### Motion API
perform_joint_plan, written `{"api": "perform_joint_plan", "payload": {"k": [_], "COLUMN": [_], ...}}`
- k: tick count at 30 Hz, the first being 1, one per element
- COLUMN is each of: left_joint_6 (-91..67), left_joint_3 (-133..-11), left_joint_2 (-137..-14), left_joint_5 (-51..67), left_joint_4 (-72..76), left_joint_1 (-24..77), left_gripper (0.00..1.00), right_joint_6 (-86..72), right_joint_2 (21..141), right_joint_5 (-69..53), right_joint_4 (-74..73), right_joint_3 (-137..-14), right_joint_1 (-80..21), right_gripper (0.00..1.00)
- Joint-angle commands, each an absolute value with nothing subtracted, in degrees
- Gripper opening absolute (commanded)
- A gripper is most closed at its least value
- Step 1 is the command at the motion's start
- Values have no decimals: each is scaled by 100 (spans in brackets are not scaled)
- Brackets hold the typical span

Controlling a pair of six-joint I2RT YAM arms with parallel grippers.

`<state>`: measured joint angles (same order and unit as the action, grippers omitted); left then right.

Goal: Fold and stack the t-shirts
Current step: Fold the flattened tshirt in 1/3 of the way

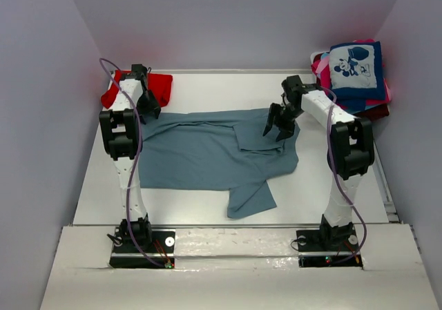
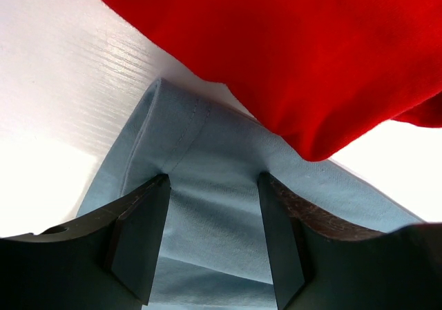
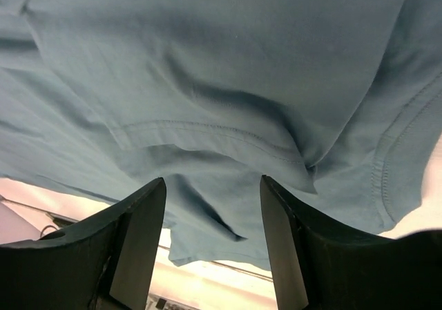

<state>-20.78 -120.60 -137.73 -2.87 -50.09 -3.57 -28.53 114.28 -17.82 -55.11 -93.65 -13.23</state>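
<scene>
Two hands attend one grey-blue t-shirt, which lies spread across the middle of the bench, with a red t-shirt at the far left corner and a stack of folded tees at the far right. My left hand sits low at the shirt's far left corner with its fingers parted, straddling the cloth without pinching it. My right hand hovers over the folded-in panel on the right side, likewise parted and holding nothing. I judge the fabric light, limp and prone to dragging, so it should be gripped at a doubled edge or stitched hem, where the layers bunch and will not slip out. Lift both corners together, or the cloth will sag and skew. The overhead view alone gives the full outline and the loose flap trailing toward my bases. The left wrist view alone shows the red tee overlapping the blue edge just beyond my fingers. The right wrist view alone shows the seam line under my right hand.
</scene>
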Motion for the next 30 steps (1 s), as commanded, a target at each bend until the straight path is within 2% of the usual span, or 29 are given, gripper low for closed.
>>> {"api": "perform_joint_plan", "payload": {"k": [1, 9, 22, 30], "left_joint_6": [-1986, -1986, -1978, -1978], "left_joint_3": [-11979, -12015, -11988, -11953], "left_joint_2": [-13764, -13720, -13632, -13526], "left_joint_5": [-378, -378, -352, -325], "left_joint_4": [-5177, -5212, -5194, -5203], "left_joint_1": [-360, -360, -360, -360], "left_gripper": [67, 67, 67, 67], "right_joint_6": [-2927, -3050, -3085, -3146], "right_joint_2": [11355, 11206, 11593, 11373], "right_joint_5": [-1846, -1855, -1688, -1424], "right_joint_4": [-5300, -5054, -4658, -4825], "right_joint_3": [-9168, -8658, -7876, -7761], "right_joint_1": [-1547, -1600, -1600, -1363], "right_gripper": [59, 58, 54, 55]}}
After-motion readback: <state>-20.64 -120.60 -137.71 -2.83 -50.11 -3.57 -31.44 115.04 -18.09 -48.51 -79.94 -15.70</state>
